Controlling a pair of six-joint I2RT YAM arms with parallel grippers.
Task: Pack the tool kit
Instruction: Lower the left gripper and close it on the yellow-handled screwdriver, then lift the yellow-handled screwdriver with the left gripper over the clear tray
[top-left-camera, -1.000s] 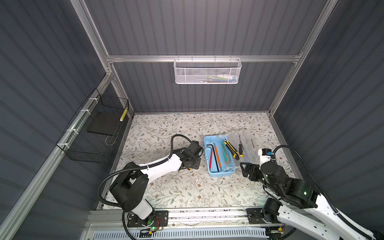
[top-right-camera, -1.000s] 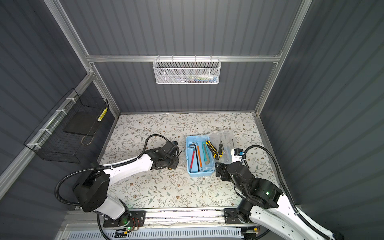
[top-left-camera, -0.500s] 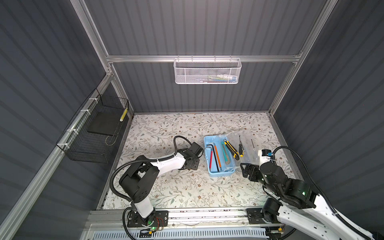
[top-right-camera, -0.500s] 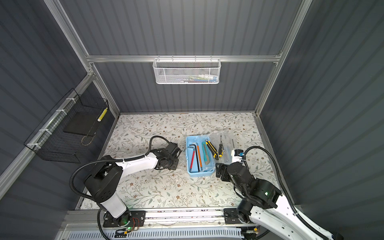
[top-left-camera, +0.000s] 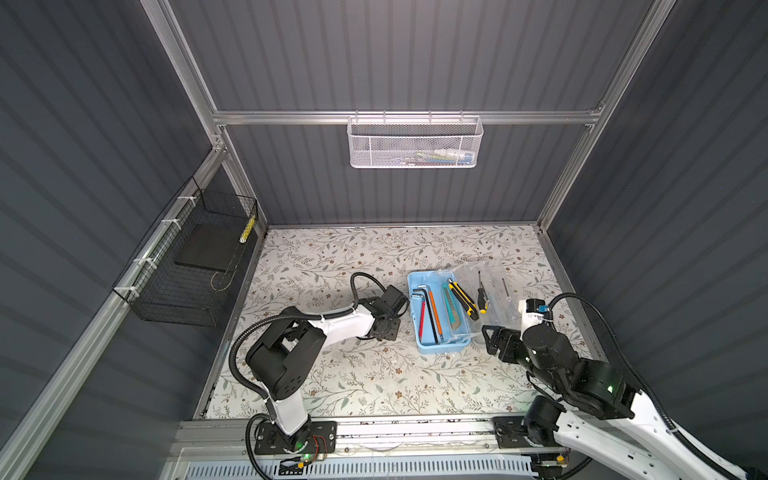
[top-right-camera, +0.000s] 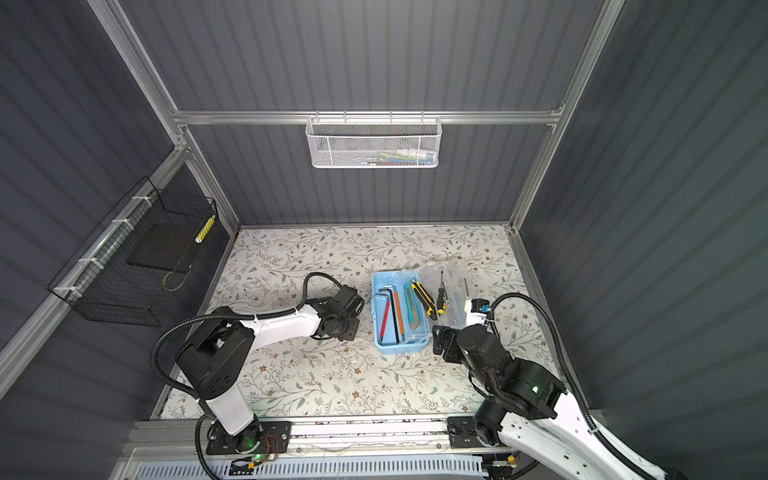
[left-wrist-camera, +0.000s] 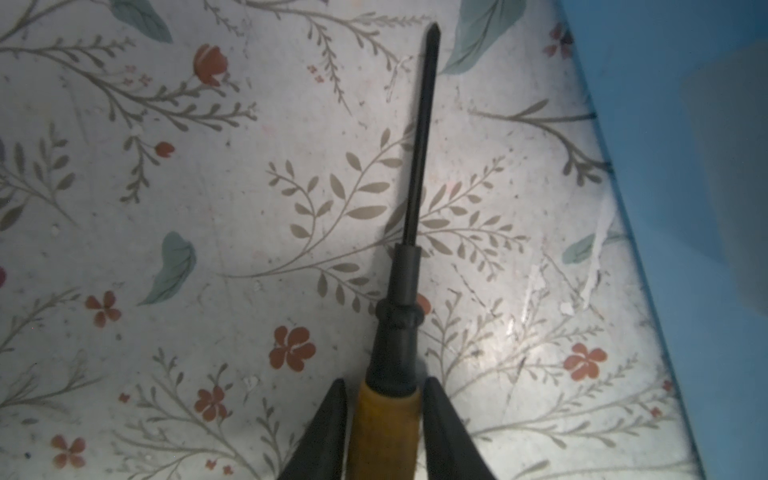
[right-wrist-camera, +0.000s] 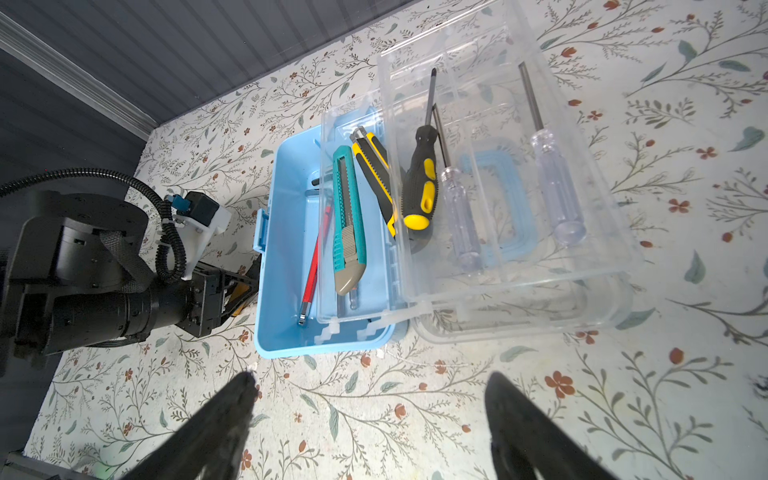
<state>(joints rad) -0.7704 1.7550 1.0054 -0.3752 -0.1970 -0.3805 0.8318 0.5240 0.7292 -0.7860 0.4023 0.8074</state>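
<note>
Pack-up under way: the left gripper (left-wrist-camera: 384, 386) straddles the orange handle of a screwdriver (left-wrist-camera: 401, 332) lying on the floral worktop (top-left-camera: 332, 257), just left of the light-blue tool box (top-left-camera: 442, 348) at centre-right in both top views (whether the jaws actually pinch it cannot be told). Since a second ago that arm's elbow (top-left-camera: 286, 357) has swung up-frame. The right gripper (right-wrist-camera: 370, 382), unmoved, gapes wide at the box's lower right, below the clear lid (right-wrist-camera: 602, 199).

Dark grey ribbed walls (top-left-camera: 395, 54) on three sides, edged with aluminium rails (top-left-camera: 291, 117). Pale floral-patterned floor (top-left-camera: 332, 257). White mesh basket (top-left-camera: 414, 143) hung on far wall, black wire basket (top-left-camera: 187, 270) on left.
</note>
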